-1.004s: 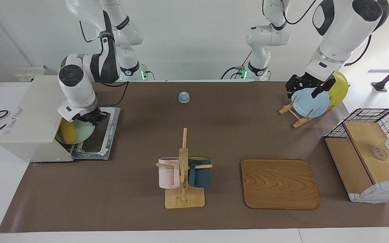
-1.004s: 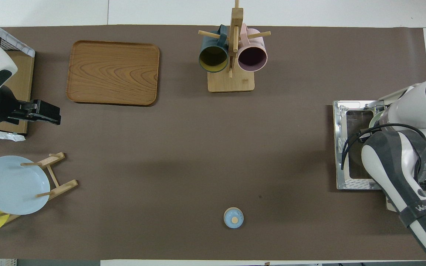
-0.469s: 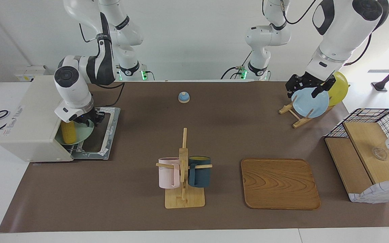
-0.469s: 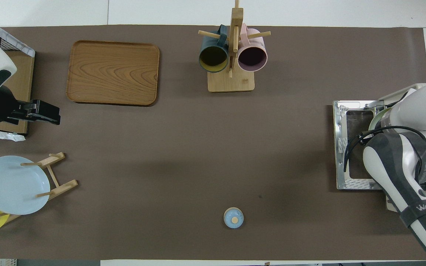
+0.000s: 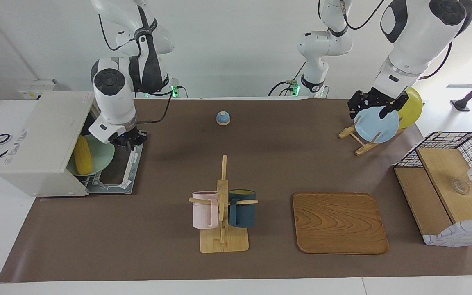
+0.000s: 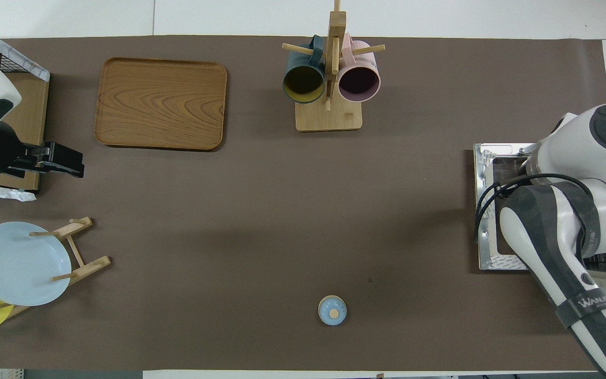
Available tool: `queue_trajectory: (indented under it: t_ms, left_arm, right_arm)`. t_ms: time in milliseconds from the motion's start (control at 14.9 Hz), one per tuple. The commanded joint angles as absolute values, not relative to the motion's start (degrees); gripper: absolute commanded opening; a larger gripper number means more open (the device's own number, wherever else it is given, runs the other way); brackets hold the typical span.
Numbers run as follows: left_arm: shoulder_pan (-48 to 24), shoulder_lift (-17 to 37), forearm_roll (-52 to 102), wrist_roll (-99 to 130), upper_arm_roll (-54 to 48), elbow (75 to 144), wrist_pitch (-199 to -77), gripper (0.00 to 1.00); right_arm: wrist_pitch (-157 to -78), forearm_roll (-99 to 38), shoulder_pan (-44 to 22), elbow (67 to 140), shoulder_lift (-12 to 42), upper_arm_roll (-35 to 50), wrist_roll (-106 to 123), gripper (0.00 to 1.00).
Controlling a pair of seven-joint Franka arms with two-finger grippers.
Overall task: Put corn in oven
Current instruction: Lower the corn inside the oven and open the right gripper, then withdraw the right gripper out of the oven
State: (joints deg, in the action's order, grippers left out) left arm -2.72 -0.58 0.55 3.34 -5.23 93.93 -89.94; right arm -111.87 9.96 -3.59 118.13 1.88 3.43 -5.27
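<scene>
Now that the right gripper (image 5: 127, 141) has drawn back out of the oven (image 5: 41, 143) and hangs over the outer edge of its lowered door (image 5: 131, 162), the corn (image 5: 82, 154) lies alone on a pale green plate (image 5: 101, 156) just inside the oven's mouth. It holds nothing; whether its fingers are parted cannot be told. The placing looks done, with the door still down. At the bench's other end, the left gripper (image 5: 373, 105) waits high over the table near the blue plate (image 5: 377, 125) in its rack.

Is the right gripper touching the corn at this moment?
Apart. The facing view shows the right gripper over the open oven door, with green plate visible between it and the corn.
</scene>
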Motion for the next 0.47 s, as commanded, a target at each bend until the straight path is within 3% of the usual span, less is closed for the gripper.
queue_trajectory:
  t_ms: [0, 201, 402]
  left_arm:
    - [-2.2, -2.0, 0.1, 2.9, -5.5, 95.6, -90.6, 1.0]
    - [-2.2, -2.0, 0.1, 2.9, -5.5, 95.6, -90.6, 1.0]
    - [-2.2, -2.0, 0.1, 2.9, -5.5, 95.6, -90.6, 1.0]
  right_arm:
    - [-118.6, 7.7, -3.0, 126.9, -0.8, 3.5, -7.1, 0.0]
    - [-127.2, 5.8, -2.4, 133.7, -0.6, 3.5, -7.1, 0.0]
    - [-129.6, 4.9, -2.3, 136.0, -0.1, 3.5, -7.4, 0.0]
